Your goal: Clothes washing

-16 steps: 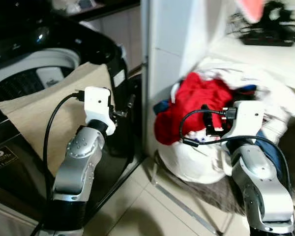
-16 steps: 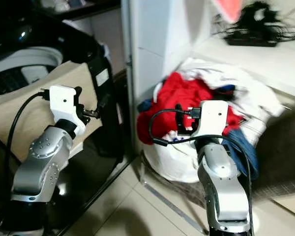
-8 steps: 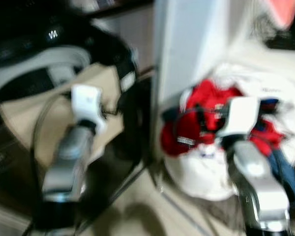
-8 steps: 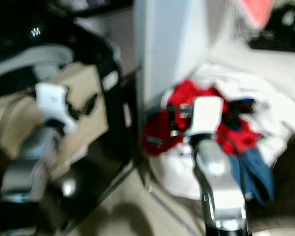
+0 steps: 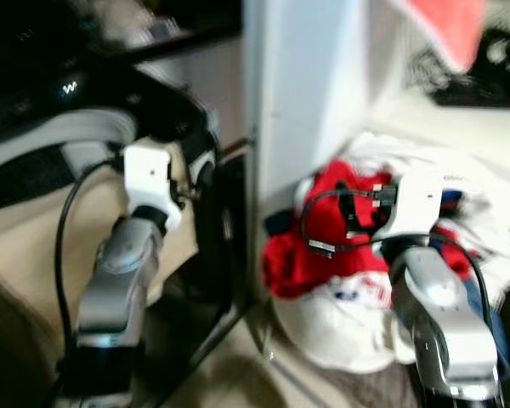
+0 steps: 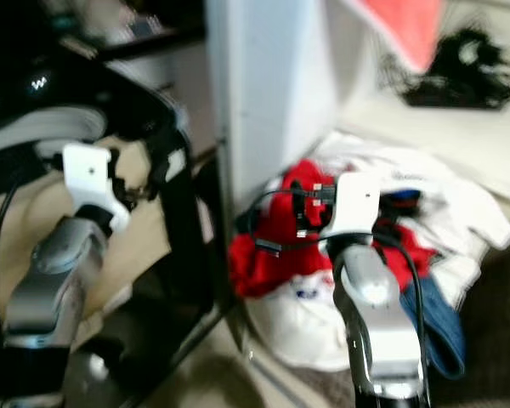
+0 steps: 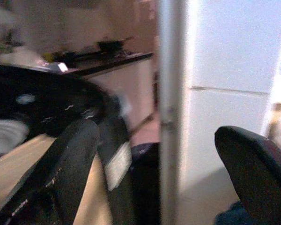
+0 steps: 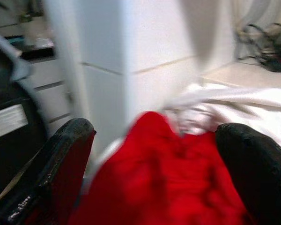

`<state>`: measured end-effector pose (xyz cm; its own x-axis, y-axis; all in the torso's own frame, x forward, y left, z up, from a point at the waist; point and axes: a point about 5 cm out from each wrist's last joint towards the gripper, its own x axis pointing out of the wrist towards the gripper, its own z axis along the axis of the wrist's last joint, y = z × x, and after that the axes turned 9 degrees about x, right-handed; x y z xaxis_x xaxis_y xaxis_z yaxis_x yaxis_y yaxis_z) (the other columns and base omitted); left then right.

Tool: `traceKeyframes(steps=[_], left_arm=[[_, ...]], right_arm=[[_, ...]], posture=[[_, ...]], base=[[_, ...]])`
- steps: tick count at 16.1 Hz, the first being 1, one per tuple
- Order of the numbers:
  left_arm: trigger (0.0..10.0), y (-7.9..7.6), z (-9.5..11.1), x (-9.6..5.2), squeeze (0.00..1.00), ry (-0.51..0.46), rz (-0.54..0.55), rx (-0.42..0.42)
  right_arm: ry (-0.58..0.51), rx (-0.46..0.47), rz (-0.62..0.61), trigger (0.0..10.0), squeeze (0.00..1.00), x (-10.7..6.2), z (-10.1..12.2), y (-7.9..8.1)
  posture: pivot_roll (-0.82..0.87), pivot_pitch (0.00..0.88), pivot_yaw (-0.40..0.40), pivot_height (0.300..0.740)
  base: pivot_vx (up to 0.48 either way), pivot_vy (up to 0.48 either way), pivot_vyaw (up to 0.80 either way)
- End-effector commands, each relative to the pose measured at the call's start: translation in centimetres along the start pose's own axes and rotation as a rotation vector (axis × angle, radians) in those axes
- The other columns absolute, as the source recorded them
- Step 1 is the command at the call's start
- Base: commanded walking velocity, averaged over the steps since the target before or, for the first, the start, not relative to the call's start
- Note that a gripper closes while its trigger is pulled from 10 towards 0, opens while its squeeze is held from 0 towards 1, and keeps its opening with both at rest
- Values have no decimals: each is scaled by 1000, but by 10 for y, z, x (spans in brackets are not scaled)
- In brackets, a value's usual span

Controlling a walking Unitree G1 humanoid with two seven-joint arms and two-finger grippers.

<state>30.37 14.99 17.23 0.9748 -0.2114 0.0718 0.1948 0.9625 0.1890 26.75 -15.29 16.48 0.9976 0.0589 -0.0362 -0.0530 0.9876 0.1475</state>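
Your laundry sits heaped on a brown-grey covered seat beside the white pillar (image 5: 302, 93): a red garment (image 5: 323, 242) on top, white clothes (image 5: 459, 183) behind it and a blue piece (image 6: 438, 327) hanging over the right side. Your right claw (image 8: 152, 154) hovers over the red garment with its fingers spread wide, holding nothing. Your left claw (image 7: 154, 173) is likewise spread and empty by the black washing machine (image 5: 166, 102), where a beige board sits at its front.

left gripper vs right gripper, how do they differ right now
The left gripper is raised beside the black washing machine, nothing between its fingers. The right gripper points at the red garment on the laundry pile. Both are open.
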Motion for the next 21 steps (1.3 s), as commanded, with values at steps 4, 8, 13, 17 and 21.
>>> traceKeyframes(steps=[4,8,13,17,21], left_arm=[[10000,-11,3,5,0,-9,-49,-15],[10000,-14,3,4,0,-12,-56,-5],[10000,-16,1,3,0,-13,-56,-24],[10000,-16,1,3,0,-9,-52,-25],[10000,-17,2,4,0,-13,-53,-27]], right_arm=[[-21,0,-37,10000,0,-4,5,-8],[-11,-30,-20,10000,0,-6,4,-7],[4,-44,-5,10000,0,-6,2,-7],[3,2,-13,10000,0,-4,3,-7],[-10,-20,-10,10000,0,-4,4,-7]], posture=[[-122,0,38,740],[-122,0,38,740],[-127,0,27,740],[-126,0,25,740],[-127,0,27,740]], base=[[348,0,-748],[83,0,0],[0,110,0],[0,307,0],[0,313,0]])
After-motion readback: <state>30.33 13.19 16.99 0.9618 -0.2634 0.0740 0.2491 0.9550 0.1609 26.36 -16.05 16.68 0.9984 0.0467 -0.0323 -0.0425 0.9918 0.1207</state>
